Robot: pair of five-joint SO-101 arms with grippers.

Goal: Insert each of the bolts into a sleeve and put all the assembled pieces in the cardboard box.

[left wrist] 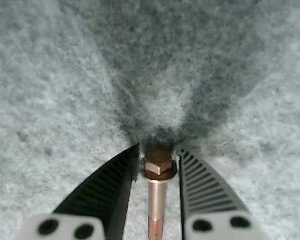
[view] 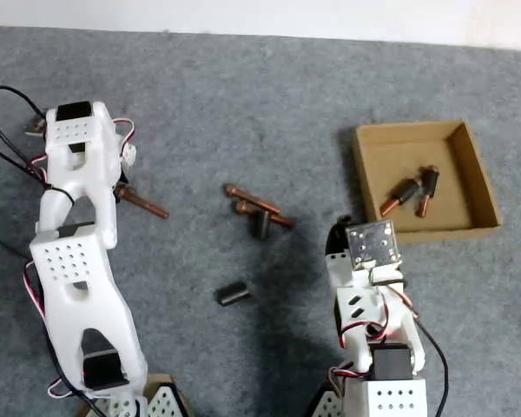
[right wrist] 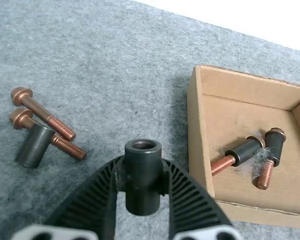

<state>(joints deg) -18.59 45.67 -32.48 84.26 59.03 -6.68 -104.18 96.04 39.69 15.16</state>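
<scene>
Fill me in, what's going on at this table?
The left end effector grips a copper bolt by its head. The right end effector holds a dark sleeve beside the cardboard box, which already has two assembled pieces inside. Two loose bolts and a loose sleeve lie mid-table; a second loose sleeve lies nearer the arms.

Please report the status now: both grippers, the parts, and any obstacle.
Left gripper shut on a bolt. Right gripper shut on a sleeve. Two assembled pieces in cardboard box. Two bolts, two sleeves loose between arms.
</scene>
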